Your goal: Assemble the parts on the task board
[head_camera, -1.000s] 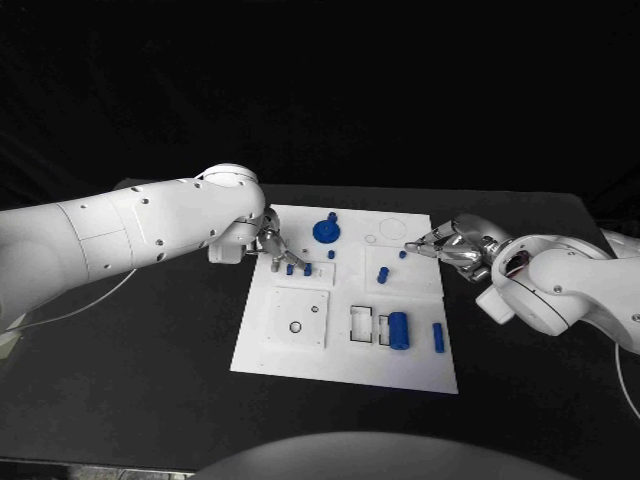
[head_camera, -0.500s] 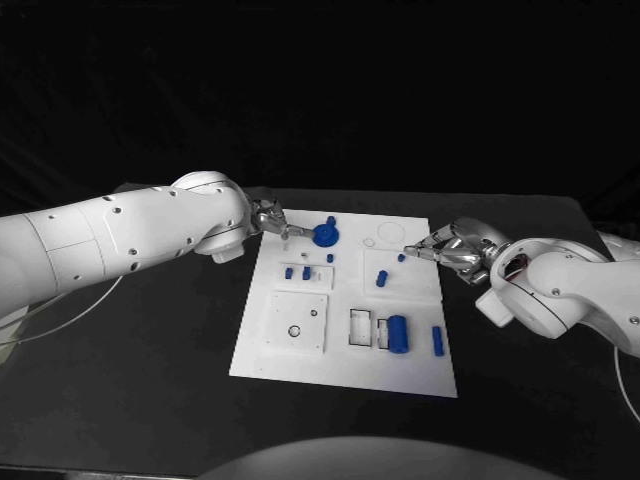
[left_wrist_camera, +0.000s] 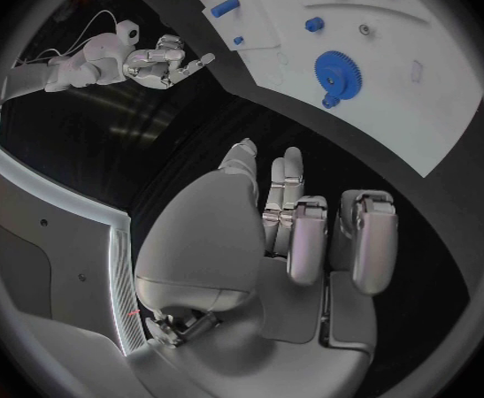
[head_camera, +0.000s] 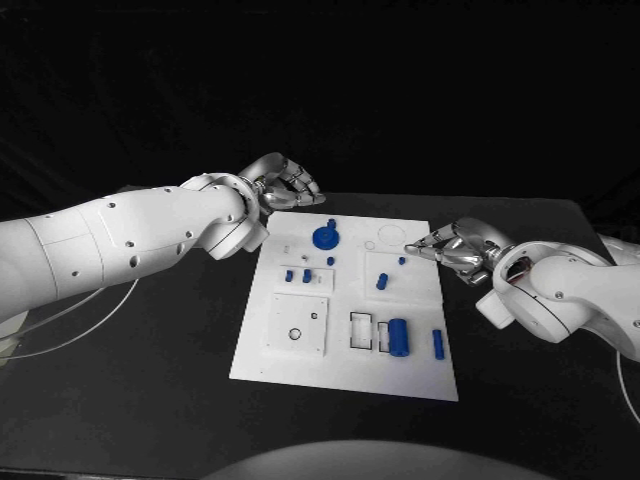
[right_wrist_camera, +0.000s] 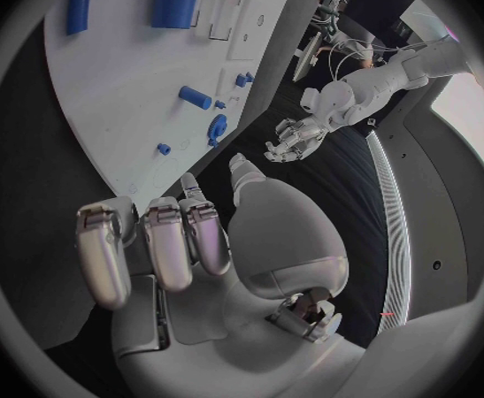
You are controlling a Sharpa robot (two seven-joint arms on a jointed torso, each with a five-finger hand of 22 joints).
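Left hand (head_camera: 280, 184) raised off white task board (head_camera: 346, 340)

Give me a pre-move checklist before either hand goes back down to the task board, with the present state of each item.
1. Left hand clear of the task board: ok, it is raised beyond the far left corner.
2. Left hand holds nothing: ok, the left wrist view shows bare fingers.
3. Right hand holds nothing: ok, the right wrist view shows nothing between its fingers.
4. Blue gear seated on the board: ok.
5. Large blue cylinder lying beside the rectangular slot: ok.
6. Board square on the table: ok.
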